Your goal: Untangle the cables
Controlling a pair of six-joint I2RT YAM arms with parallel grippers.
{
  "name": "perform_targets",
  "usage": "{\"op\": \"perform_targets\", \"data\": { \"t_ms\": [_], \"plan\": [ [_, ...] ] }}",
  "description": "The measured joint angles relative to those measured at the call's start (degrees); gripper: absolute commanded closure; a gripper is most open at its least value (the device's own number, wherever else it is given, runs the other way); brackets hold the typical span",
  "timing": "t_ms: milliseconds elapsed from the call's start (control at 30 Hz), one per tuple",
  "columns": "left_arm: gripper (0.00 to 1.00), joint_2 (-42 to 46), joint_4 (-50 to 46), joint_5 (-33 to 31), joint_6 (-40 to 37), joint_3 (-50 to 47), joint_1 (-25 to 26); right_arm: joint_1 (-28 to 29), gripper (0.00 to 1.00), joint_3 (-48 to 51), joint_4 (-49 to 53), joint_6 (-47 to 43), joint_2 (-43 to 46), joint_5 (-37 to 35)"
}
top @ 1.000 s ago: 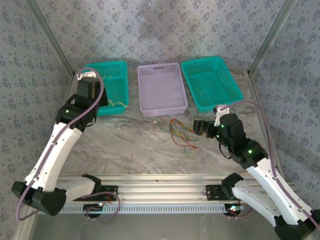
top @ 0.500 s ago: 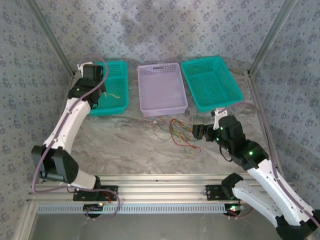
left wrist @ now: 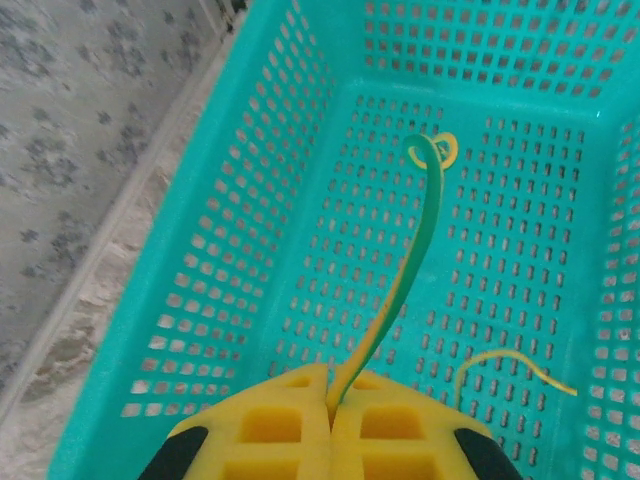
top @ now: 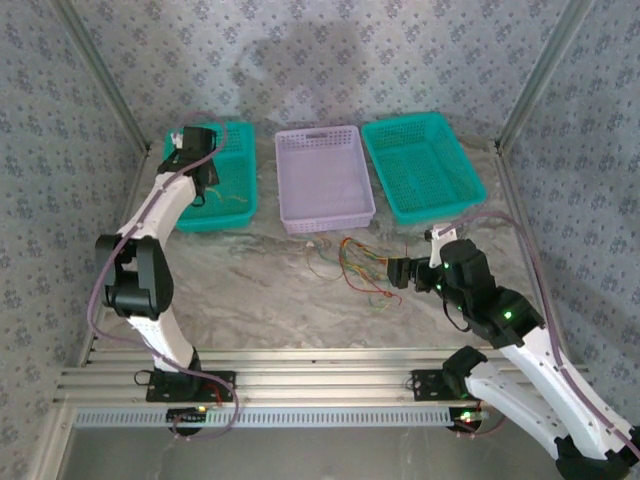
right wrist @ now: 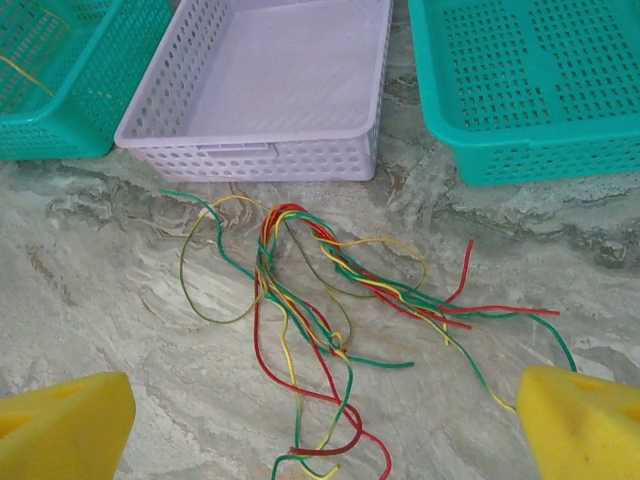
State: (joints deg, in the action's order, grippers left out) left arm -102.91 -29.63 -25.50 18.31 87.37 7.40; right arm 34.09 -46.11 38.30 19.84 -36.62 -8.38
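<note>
A tangle of thin red, yellow and green cables (top: 355, 262) lies on the marble table in front of the purple basket. In the right wrist view the tangle (right wrist: 320, 290) spreads just ahead of my right gripper (right wrist: 320, 400), which stands wide open with nothing between its fingers. From above, the right gripper (top: 398, 272) hangs at the tangle's right edge. My left gripper (left wrist: 335, 388) is shut on a yellow-green cable (left wrist: 405, 270) that arches up over the floor of the left green basket (left wrist: 250, 220). From above, the left gripper (top: 205, 180) is over that basket (top: 243, 205). A loose yellow cable (left wrist: 510, 358) lies on the basket floor.
An empty purple basket (top: 285, 180) stands at the back middle and a second green basket (top: 455, 205) at the back right. They appear in the right wrist view as the purple basket (right wrist: 260, 150) and green basket (right wrist: 540, 160). Metal frame posts rise at both back corners.
The left arm has stretched back and folded, carrying its gripper and cable deeper over the left green basket. The right gripper has shifted slightly toward the near edge, still open.
</note>
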Motion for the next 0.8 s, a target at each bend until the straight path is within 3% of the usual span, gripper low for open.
{"op": "perform_targets", "data": {
  "t_ms": [400,800],
  "plan": [
    [0.59,-4.2,-0.3,6.1,3.1,0.5,0.0,0.4,0.0,0.2,0.8,0.0,1.0,-0.9],
    [0.3,-3.3,-3.2,8.3,3.3,4.9,1.1,0.6,0.0,0.5,0.8,0.0,1.0,-0.9]
  ]
}}
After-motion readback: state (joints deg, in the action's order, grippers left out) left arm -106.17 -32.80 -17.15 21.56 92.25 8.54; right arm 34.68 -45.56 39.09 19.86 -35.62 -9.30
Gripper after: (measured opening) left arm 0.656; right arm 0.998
